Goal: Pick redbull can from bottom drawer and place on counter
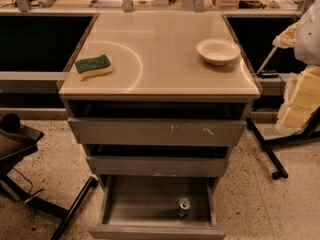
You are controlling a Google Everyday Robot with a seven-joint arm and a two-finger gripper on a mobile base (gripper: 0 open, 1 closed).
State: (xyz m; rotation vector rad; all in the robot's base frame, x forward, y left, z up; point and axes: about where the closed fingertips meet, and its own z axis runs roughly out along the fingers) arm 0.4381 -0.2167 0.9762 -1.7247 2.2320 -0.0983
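The gripper is at the right edge of view, state unknown; we should descend straight onto the upright redbull can in the bottom drawer.

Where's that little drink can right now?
The redbull can stands in the open bottom drawer, near its front right corner; the gripper is at the view's right edge, beside the counter.

End effector at right edge of view; bottom drawer edge-cropped
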